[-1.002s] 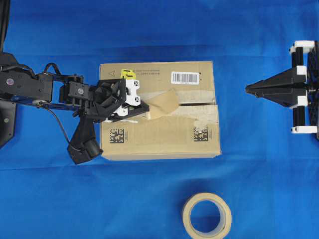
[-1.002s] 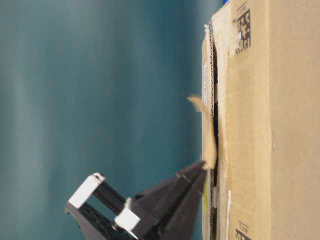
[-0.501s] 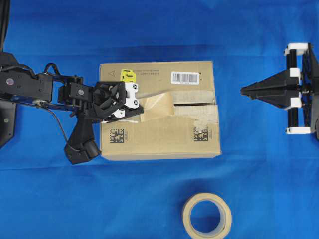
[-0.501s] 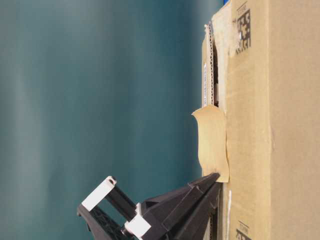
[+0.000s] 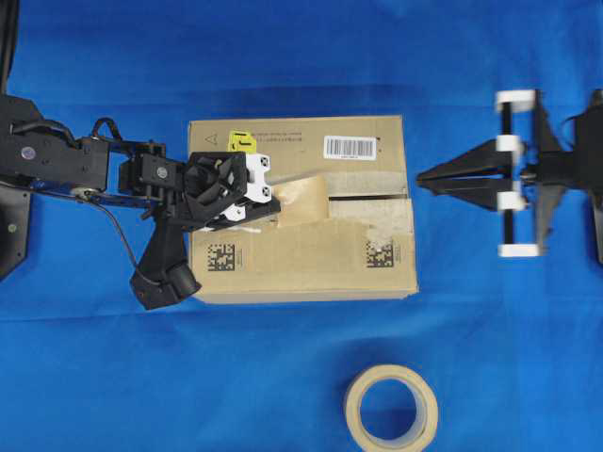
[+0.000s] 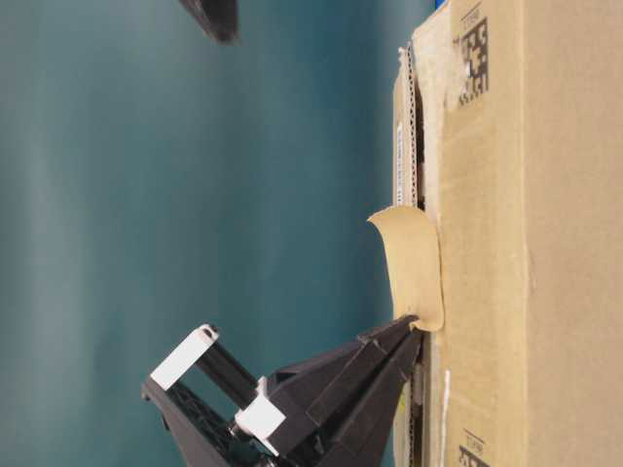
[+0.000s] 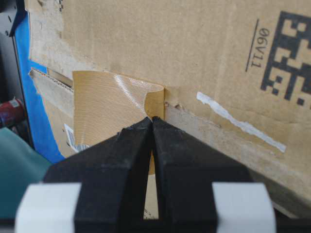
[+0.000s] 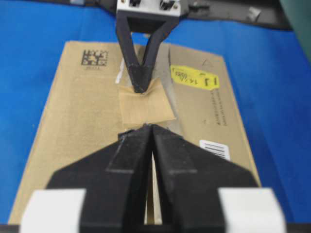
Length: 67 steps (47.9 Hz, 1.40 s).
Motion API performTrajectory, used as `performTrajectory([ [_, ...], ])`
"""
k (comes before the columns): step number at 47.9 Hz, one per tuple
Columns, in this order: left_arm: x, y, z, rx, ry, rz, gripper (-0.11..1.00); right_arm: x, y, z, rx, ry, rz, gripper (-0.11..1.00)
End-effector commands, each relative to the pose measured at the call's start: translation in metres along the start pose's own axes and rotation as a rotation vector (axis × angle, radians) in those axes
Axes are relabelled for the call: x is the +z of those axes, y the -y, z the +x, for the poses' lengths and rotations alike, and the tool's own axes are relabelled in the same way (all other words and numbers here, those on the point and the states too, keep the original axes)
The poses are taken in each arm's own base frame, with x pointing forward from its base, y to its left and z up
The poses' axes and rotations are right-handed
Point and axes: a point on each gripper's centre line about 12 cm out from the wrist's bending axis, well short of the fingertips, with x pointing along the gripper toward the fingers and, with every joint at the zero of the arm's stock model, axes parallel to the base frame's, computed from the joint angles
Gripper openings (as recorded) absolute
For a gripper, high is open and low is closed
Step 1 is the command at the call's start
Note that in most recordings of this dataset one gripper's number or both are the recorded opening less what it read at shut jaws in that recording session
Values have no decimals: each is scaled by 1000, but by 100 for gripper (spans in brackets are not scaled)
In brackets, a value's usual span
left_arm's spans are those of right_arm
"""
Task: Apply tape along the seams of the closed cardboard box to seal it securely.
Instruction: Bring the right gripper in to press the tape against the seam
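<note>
We see the cardboard box (image 5: pixel 301 207) lying flat near the middle of the bench (image 5: pixel 283 377), its yellow sticker and barcode label toward the far edge. The seams (image 5: pixel 367 198) run along the top of the box, from its left end to its right end. The tape (image 5: pixel 303 200) lies across the seam on the left half of the box top; in the table-level view its free end curls up off the cardboard.

The left gripper (image 5: pixel 273 200) has its fingers (image 7: pixel 146 145) pressed together, pinching the left end of the tape right at the seam. The rest of the piece stretches away from those tips toward the right end of the box.

The right gripper (image 5: pixel 421 177) hangs just off the right end of the box, pointing at the seam and apart from the cardboard. Its fingers (image 8: pixel 133 145) appear closed, tips meeting, holding nothing. A tape roll (image 5: pixel 390 408) lies near the front edge of the bench, well apart from the box
</note>
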Motion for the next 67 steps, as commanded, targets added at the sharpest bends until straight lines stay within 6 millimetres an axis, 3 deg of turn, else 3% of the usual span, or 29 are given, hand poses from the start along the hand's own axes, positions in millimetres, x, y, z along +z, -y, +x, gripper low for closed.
performTrajectory([
  [1,0,-12,-3,37,0,-2,0,11,-1,14,-1,15,3,21],
  [10,0,-10,-4,29,1,-1,0,11,-1,46,-2,-23,-12,43],
  [34,1,-9,-4,26,3,-7,0,8,1,115,-5,-167,-36,45],
  [67,1,-10,-4,27,3,-15,0,-32,15,133,-42,-327,1,49],
])
